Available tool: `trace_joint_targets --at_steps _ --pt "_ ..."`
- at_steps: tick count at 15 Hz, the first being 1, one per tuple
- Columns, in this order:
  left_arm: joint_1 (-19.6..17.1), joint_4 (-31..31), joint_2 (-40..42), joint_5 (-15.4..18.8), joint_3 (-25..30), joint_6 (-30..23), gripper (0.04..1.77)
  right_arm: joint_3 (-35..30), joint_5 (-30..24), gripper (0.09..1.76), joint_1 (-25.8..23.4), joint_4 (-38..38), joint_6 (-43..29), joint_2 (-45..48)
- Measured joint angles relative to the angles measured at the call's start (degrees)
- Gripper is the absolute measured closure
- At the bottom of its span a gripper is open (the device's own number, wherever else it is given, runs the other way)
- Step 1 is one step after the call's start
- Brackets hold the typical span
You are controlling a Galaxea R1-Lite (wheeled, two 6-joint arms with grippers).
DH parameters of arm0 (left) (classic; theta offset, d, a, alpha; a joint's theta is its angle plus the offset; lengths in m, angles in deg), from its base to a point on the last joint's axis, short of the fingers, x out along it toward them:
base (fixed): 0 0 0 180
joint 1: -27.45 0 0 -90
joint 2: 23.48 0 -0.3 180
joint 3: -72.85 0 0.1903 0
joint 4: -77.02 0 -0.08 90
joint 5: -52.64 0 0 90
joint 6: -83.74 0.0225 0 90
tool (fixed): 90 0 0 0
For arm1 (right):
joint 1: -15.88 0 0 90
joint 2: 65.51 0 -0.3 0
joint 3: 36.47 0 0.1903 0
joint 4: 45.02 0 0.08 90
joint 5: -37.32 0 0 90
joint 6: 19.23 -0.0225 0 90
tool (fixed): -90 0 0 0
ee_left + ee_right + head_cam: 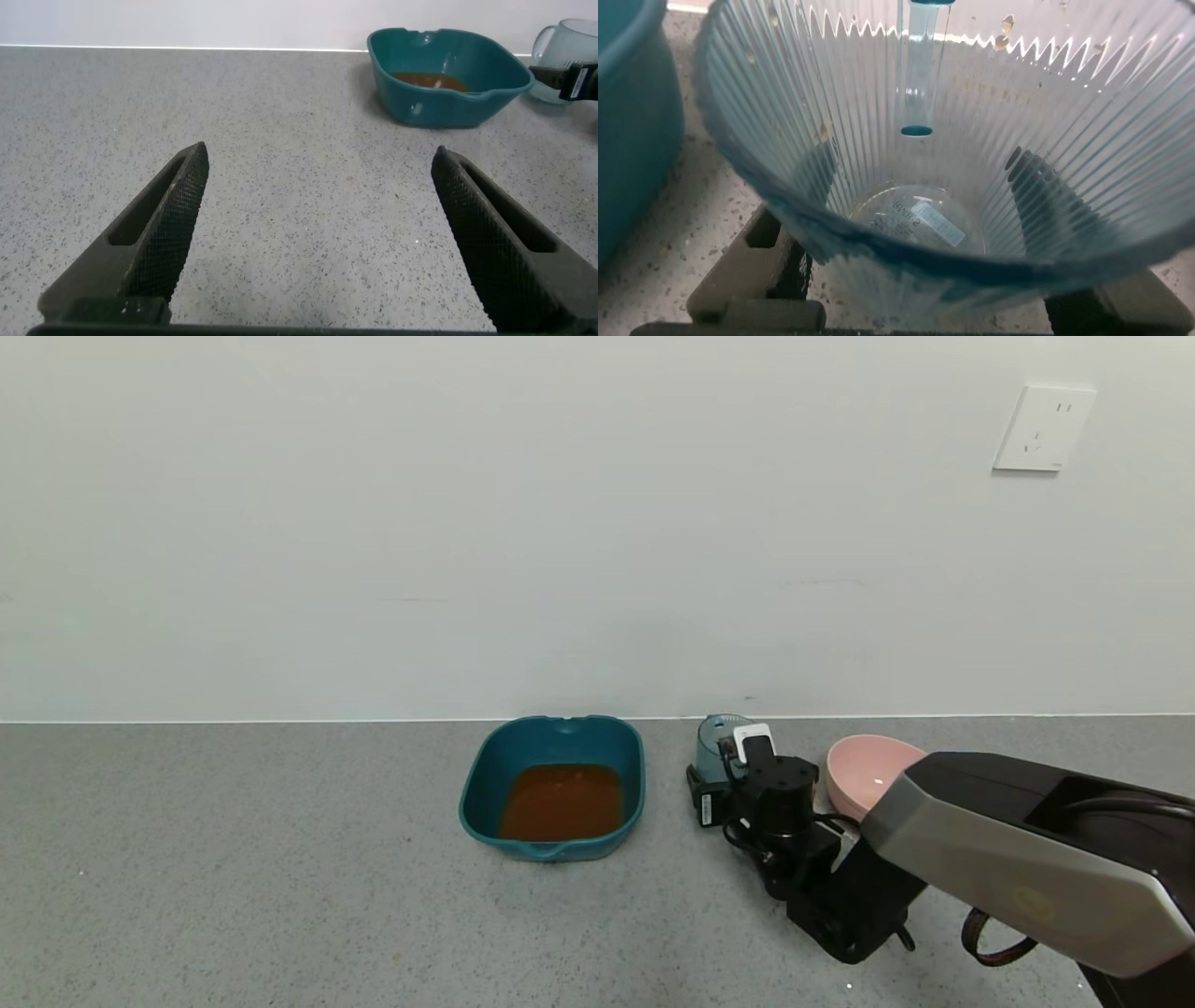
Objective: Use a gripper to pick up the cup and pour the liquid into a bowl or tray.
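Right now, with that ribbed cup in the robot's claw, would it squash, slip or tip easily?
Probably light: the cup looks empty, its liquid already in the tray. The thin, see-through walls may flex under the right gripper. The ribs likely help against slipping. Empty and tall, it might tip easily if nudged.

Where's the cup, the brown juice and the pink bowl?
cup (878,121), right wrist view, ribbed inside wall.
brown juice (561,801), head view, middle of the pool.
pink bowl (864,775), head view, inside wall.
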State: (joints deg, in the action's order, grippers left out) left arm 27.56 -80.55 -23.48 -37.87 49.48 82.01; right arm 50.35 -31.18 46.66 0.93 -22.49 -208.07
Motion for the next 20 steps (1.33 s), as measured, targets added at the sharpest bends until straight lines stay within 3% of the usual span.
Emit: trace_joint_targets --at_steps 8,13,20 --pt "0.0 0.0 0.0 0.0 0.0 0.0 0.09 -0.5 -1.0 0.5 0.0 2.0 0.5 -1.2" --pt "0.0 0.0 0.0 0.0 0.0 0.0 0.09 -0.6 -1.2 0.33 0.0 2.0 0.9 -1.2" --pt "0.0 0.0 0.0 0.0 0.0 0.0 0.09 -1.2 -1.4 0.22 0.2 1.2 1.1 -0.6"
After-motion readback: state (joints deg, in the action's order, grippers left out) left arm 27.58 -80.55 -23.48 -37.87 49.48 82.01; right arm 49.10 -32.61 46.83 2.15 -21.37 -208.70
